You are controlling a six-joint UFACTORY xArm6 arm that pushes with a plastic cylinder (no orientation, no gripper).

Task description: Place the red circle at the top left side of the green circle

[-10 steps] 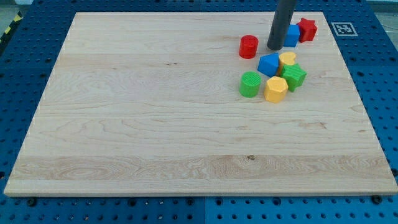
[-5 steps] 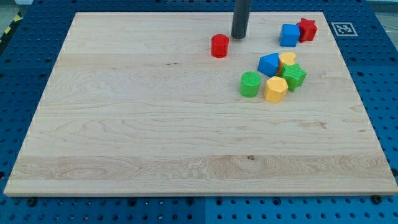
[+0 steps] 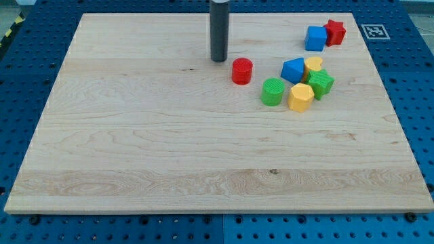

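Note:
The red circle (image 3: pixel 242 71) stands on the wooden board, up and to the left of the green circle (image 3: pixel 273 91), with a small gap between them. My tip (image 3: pixel 218 59) rests on the board just up and left of the red circle, close to it but apart. The rod rises straight to the view's top.
A cluster sits right of the green circle: a blue block (image 3: pixel 293 70), a yellow block (image 3: pixel 313 66), a green block (image 3: pixel 321 83) and a yellow hexagon (image 3: pixel 300 97). A blue cube (image 3: pixel 315 38) and a red star (image 3: pixel 333 32) sit at the top right. The board's edge (image 3: pixel 217 211) runs along the bottom.
My tip moved left from the top right to the red circle's upper left. The red circle first slid left, then down and slightly right toward the green circle.

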